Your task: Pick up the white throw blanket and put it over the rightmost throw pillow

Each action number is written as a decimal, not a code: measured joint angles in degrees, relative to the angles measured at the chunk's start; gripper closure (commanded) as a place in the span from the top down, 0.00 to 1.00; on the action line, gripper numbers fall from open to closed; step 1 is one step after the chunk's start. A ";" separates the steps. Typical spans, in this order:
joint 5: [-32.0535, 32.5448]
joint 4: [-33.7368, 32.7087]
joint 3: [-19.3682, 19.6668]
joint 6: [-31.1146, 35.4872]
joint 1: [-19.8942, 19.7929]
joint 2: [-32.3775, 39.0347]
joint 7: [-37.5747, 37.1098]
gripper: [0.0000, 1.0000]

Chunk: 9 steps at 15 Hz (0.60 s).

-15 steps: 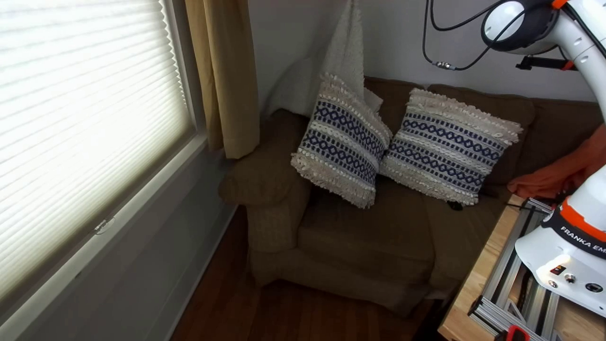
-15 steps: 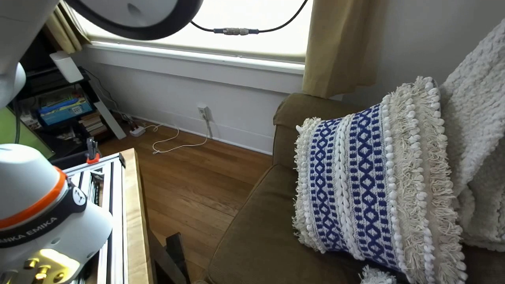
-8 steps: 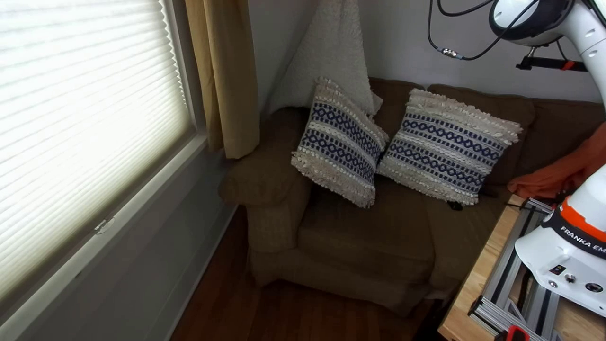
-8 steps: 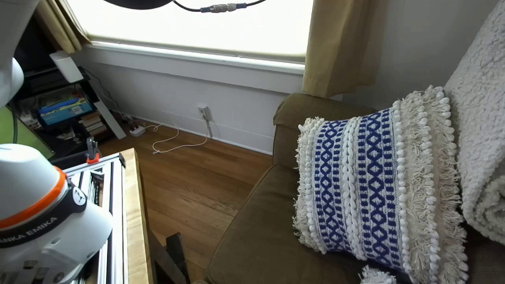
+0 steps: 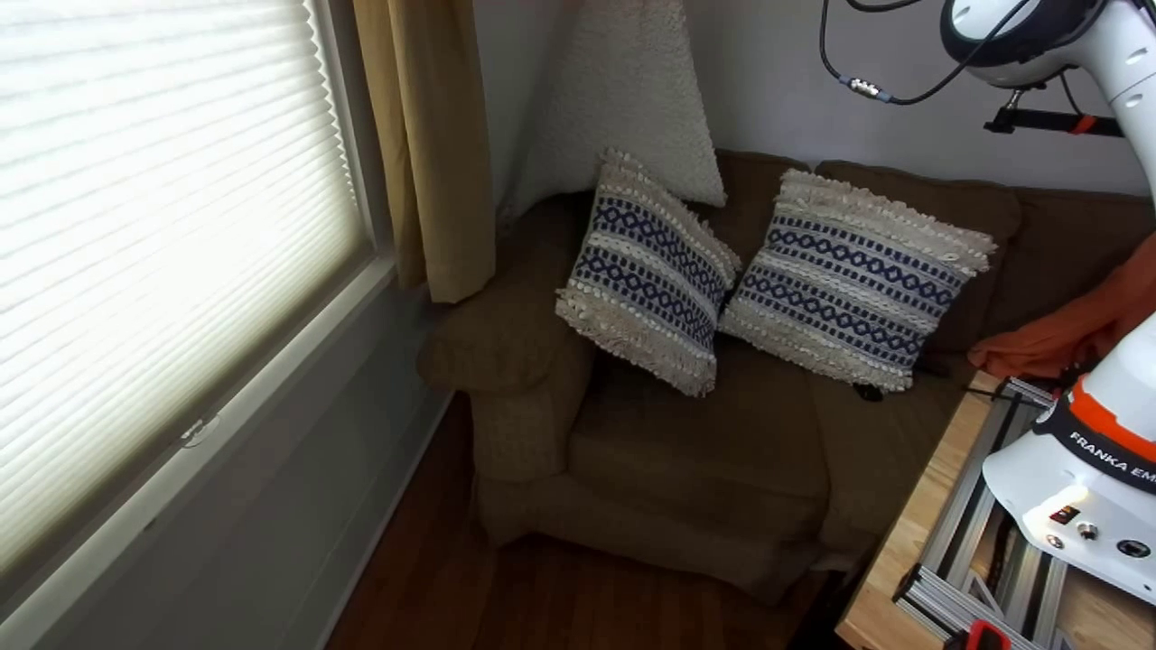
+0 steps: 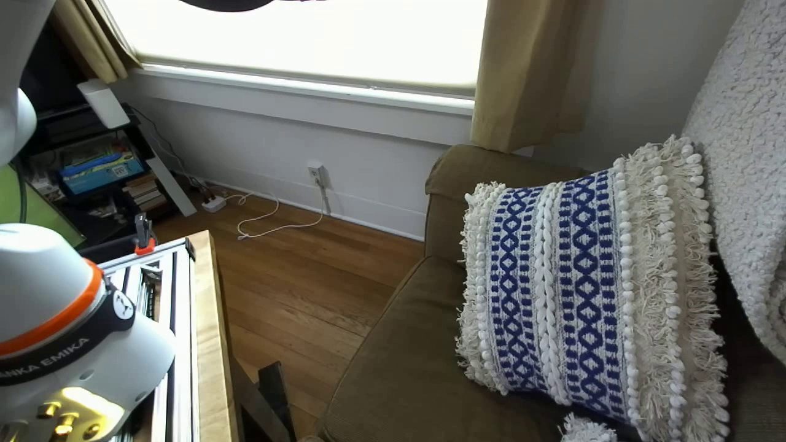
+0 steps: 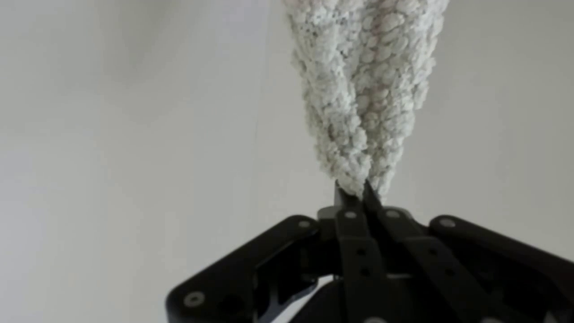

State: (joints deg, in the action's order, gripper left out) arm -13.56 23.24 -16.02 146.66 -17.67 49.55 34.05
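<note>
The white throw blanket (image 5: pixel 632 99) hangs from above behind the left patterned pillow (image 5: pixel 650 271) in an exterior view. Its lower edge hangs near that pillow's top; I cannot tell whether they touch. The blanket also shows at the right edge of an exterior view (image 6: pixel 752 153). The right patterned pillow (image 5: pixel 858 275) leans on the couch back. In the wrist view my gripper (image 7: pixel 357 190) is shut on a bunched part of the blanket (image 7: pixel 358 80), with a pale wall behind. The gripper is outside both exterior views.
The brown couch (image 5: pixel 695 433) has its armrest (image 5: pixel 497 334) beside the tan curtain (image 5: pixel 442 153) and window (image 5: pixel 163 226). An orange cloth (image 5: pixel 1075 316) lies at the couch's right. The robot base stands on a wooden table (image 5: pixel 930 487). A cable (image 5: pixel 867 88) hangs from the arm.
The blanket has risen and spread wider, and its lower edge hangs higher. The left pillow has shifted slightly as the blanket came up. The arm's upper links have moved a little.
</note>
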 measured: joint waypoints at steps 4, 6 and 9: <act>0.01 -0.01 0.15 0.00 0.24 0.20 0.00 0.01; 0.01 0.06 0.17 -0.63 0.30 0.33 0.04 0.01; 0.35 -0.27 0.37 -4.70 0.80 -0.75 0.65 0.01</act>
State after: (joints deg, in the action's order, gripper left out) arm -13.22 22.96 -15.65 141.96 -16.86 48.80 34.70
